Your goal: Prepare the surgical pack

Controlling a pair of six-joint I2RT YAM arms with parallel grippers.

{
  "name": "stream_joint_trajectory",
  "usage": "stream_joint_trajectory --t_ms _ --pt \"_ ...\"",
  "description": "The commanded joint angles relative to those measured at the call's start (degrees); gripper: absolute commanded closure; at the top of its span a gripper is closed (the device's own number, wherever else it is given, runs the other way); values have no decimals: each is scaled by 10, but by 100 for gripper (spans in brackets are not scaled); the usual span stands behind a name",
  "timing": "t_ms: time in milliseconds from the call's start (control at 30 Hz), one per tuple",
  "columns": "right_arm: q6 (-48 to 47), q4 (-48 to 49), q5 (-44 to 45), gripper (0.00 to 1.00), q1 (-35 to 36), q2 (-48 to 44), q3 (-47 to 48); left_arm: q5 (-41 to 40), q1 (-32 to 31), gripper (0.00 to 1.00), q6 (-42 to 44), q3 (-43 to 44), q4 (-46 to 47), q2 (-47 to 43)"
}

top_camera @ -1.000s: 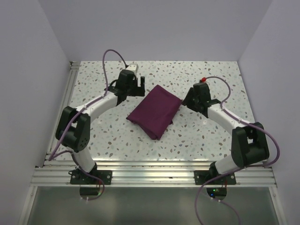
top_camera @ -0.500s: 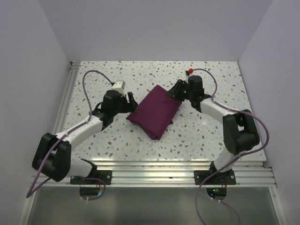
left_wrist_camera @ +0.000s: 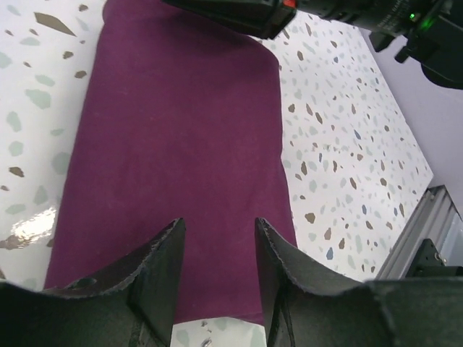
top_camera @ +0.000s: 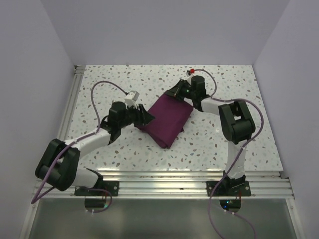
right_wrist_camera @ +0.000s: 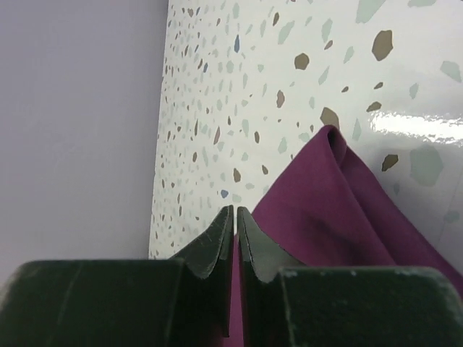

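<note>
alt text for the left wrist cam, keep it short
Left gripper, jaws apart, over the near end of a folded purple cloth on a speckled table. The right gripper is at the cloth's far edge.

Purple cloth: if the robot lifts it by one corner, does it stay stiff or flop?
Probably floppy: the cloth is folded fabric, and its corner puckers beside the right gripper. Lifted there, it would likely sag or unfold. Pushed, it may bunch, though the glossy table could let it slide.
</note>
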Motion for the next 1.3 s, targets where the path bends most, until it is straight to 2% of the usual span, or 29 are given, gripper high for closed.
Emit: stream_joint_trajectory --t_ms 0,133,300,467,533,667,700,767,800,867,900,933,967,1000,1033,1267 --pt "16 45 -17 91 2 29 41 50 -3 55 -16 -13 79 26" --pt "21 46 -18 91 -3 71 65 50 -4 60 -38 -51 123 47" --pt "53 84 -19 92 -15 116 76 11 -7 60 -56 -118 154 32" --pt "51 80 -28 90 -32 110 88 -30 -7 59 -23 -109 89 -29" --pt "31 69 -34 89 -39 90 90 -56 -7 53 -4 -102 48 -55" --pt "-32 10 -26 75 -46 -6 78 -113 -7 39 25 -93 -14 -144" --pt "-62 -3 -18 66 -46 -26 71 -128 -7 35 31 -92 -24 -159" --pt "-94 -31 -8 54 -47 -91 38 -166 -8 31 43 -97 -50 -201" --pt "-122 -40 4 43 -47 -119 22 -187 -8 28 49 -101 -55 -214" --pt "-151 -55 24 35 -47 -165 -33 -199 -9 22 53 -111 -67 -252" --pt "-185 -64 36 31 -47 -222 -53 -217 -8 17 59 -115 -70 -264" --pt "-201 -75 64 19 -46 -249 -100 -227 -9 14 61 -122 -70 -290" --pt "-213 -71 75 15 -47 -281 -125 -232 -9 12 66 -133 -71 -302" --pt "-239 -72 86 11 -46 -309 -148 -236 -9 3 68 -138 -71 -314" --pt "-250 -83 118 7 -47 -368 -170 -240 -9 0 73 -144 -71 -337" --pt "-317 -114 203 3 -47 -608 -380 -230 -9 0 74 -190 -72 -410"
